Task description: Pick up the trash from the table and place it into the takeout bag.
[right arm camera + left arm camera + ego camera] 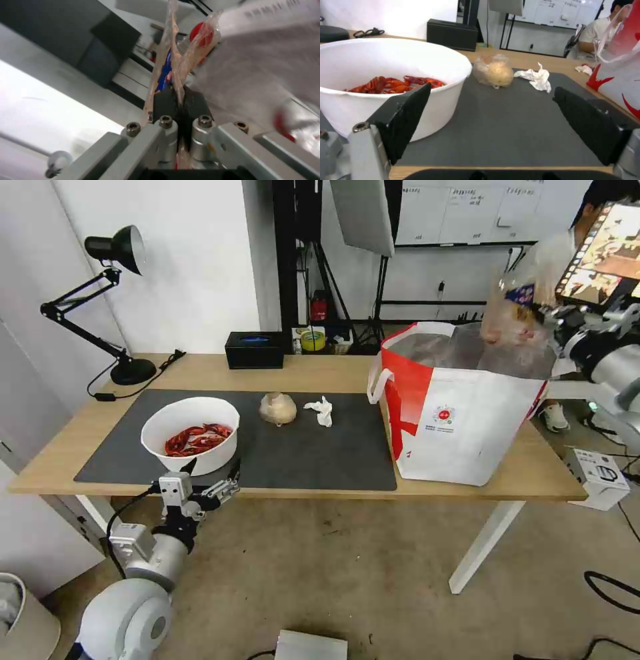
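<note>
Table (320, 370): a long light-wood top is carrying a dark grey mat (300, 453), with everything else sitting on or beside that mat.
Takeout bag (460, 427): it is standing open on the table's right end, just beside the mat, silvery lining showing.
Plastic bag (523, 317): the soft clear bag with red bits is hanging above the bag's open mouth.
Right gripper (177, 100): its fingers are pinching tight on the film of the clear plastic bag.
Bowl (191, 435): the white round bowl of red crayfish shells is sitting on the mat's left part.
Left gripper (213, 468): it is hovering at the table's near edge just beside the bowl, fingers spread wide, gripping nothing.
Wrapped lump (278, 409): the beige lump is lying mid-mat.
Tissue (321, 410): the crumpled white tissue is lying near the lump, apart from it.
</note>
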